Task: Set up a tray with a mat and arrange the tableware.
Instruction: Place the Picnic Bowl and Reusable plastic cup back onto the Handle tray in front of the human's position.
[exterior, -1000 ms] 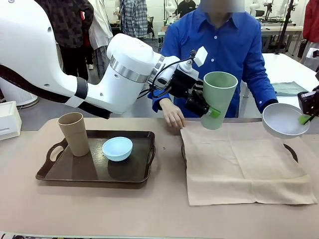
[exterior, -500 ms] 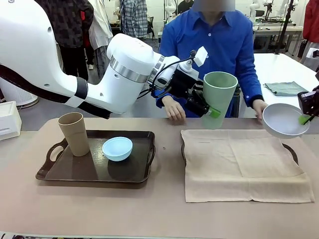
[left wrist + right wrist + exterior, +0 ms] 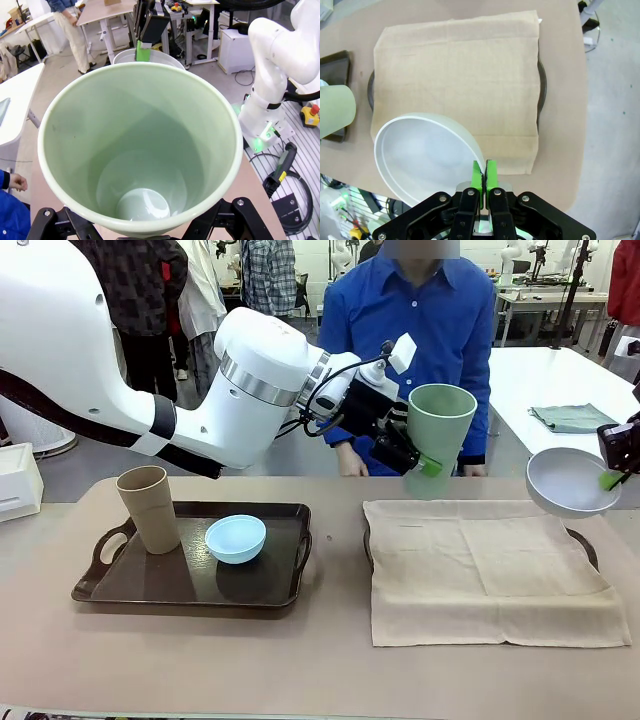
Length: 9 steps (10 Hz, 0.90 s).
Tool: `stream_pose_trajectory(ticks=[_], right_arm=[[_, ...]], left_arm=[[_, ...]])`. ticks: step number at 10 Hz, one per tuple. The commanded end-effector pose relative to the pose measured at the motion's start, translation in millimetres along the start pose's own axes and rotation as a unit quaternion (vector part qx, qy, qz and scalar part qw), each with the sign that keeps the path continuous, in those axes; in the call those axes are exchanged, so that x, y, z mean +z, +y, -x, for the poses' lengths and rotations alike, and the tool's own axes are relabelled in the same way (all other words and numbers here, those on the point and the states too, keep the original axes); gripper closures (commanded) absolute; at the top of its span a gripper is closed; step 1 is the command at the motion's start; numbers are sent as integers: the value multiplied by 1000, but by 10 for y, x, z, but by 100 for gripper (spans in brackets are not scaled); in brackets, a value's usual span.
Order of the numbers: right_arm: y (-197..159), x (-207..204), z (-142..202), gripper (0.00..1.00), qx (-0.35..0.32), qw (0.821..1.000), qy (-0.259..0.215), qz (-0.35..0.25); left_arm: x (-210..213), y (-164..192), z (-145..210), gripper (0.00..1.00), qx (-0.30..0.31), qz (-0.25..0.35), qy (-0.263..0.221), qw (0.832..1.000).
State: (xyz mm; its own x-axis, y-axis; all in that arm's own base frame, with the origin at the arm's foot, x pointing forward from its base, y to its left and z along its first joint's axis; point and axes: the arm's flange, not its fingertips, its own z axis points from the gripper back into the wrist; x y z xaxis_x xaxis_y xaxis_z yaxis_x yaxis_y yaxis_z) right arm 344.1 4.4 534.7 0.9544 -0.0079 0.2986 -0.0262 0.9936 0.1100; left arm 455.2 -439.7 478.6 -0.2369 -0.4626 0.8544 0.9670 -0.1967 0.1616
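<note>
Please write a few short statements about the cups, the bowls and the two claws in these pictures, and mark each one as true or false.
1. The tan-brown cup stands upright on the dark tray. True.
2. The light blue bowl lies on the mat. False: it sits on the dark tray, beside the tan-brown cup.
3. The left claw holds the pale green cup in the air, mouth up. True.
4. The right claw is open and holds nothing. False: it is shut on the rim of the whitish bowl, which it holds above the table.
</note>
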Motion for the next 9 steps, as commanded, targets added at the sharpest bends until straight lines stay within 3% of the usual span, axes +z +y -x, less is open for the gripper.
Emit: stream_pose_trajectory(ticks=[1, 3, 4, 9], right_arm=[[-1, -5, 9, 100, 1, 1000, 2, 0], [-1, -5, 9, 100, 1, 1000, 2, 0], [0, 0, 0, 96, 0, 1000, 0, 0], [-174, -912, -487, 96, -33, 997, 56, -35]], left_arm=[[8, -5, -22, 47, -2, 0, -1, 1000], [8, -5, -22, 47, -2, 0, -1, 1000], [0, 0, 0, 15, 0, 0, 0, 1000], [-543, 211, 608, 15, -24, 22, -56, 998]])
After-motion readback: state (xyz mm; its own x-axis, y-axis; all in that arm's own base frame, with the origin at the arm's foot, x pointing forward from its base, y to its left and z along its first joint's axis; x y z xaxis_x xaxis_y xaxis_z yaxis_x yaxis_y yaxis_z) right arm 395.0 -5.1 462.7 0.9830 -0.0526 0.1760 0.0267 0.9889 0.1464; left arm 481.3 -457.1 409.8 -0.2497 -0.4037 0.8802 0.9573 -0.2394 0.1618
